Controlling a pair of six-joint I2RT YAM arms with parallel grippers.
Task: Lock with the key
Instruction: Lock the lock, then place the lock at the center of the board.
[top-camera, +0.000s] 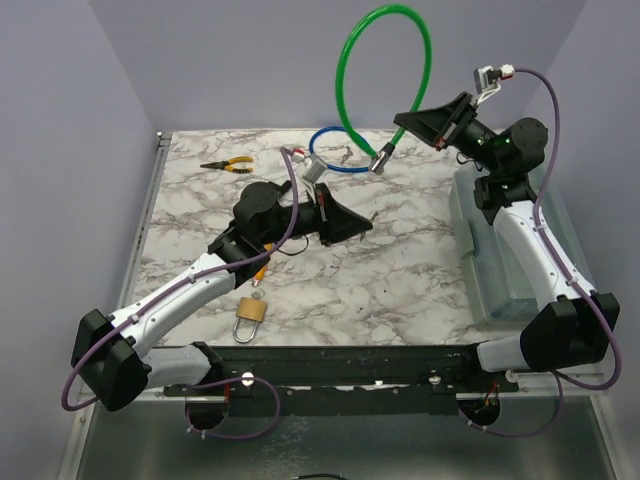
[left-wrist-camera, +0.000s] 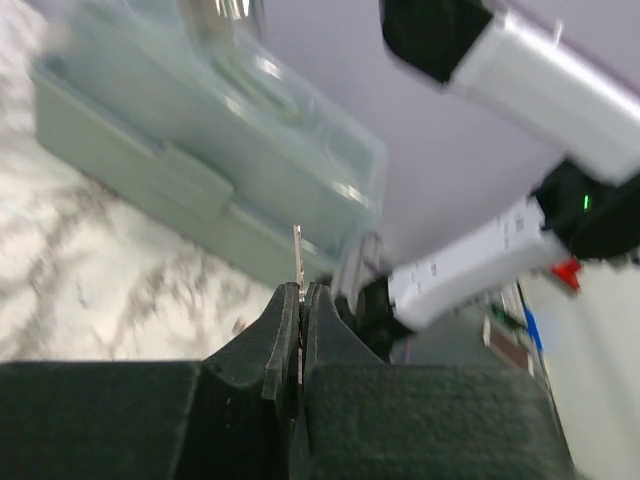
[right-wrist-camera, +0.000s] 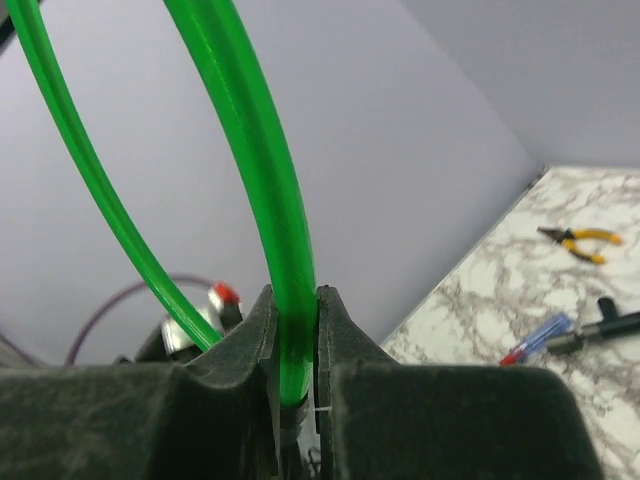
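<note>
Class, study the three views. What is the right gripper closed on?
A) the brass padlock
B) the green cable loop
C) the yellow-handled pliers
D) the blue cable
B: in the right wrist view the right gripper has its jaws shut on the green cable loop, while the brass padlock lies apart on the table.

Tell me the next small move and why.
Probably ease the left gripper away from the lock head hanging from the green cable. It is shut on the key, blade outward; the right gripper holds that cable raised, and the head is apart from the key.
</note>
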